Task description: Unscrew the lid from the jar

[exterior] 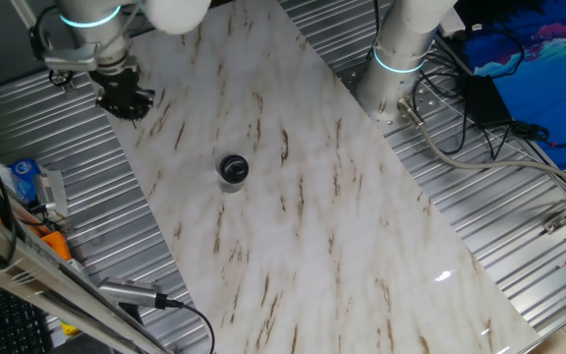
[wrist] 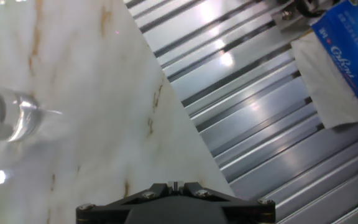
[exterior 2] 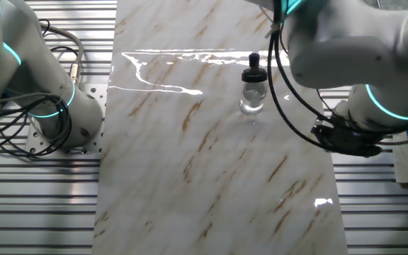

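Jar (exterior: 233, 170) mid-table, lid (exterior 2: 253, 61) on, pincer (exterior: 126, 98) shut

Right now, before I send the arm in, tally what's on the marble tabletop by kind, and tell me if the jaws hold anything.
Jars: 1, the clear jar standing upright mid-table.
Lids: 1, the black lid on top of the jar.
Total: 2 things on the marble tabletop.
The gripper is off to the side, apart from the jar; its jaws are shut.
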{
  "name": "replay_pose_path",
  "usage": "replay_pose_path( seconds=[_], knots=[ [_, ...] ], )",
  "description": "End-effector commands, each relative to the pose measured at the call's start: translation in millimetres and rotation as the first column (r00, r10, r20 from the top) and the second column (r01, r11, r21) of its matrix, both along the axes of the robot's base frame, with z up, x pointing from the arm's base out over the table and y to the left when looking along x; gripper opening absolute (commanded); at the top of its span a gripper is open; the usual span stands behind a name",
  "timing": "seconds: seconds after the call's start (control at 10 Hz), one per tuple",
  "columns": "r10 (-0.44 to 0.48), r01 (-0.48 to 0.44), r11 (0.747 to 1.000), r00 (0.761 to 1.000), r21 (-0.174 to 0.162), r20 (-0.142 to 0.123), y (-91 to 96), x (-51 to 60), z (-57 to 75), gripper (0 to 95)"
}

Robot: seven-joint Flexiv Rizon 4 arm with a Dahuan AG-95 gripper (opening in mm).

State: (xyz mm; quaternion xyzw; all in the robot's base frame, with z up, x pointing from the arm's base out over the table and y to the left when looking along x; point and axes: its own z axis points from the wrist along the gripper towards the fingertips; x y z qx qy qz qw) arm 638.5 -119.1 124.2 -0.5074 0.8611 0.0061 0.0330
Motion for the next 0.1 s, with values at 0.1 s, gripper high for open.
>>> replay_pose_path(
  seconds=[0.1],
  knots=[
    [-0.113,0.113,0.993,0.994,-0.024,0.005,-0.5,-4.3,1.2,0.0]
  ],
)
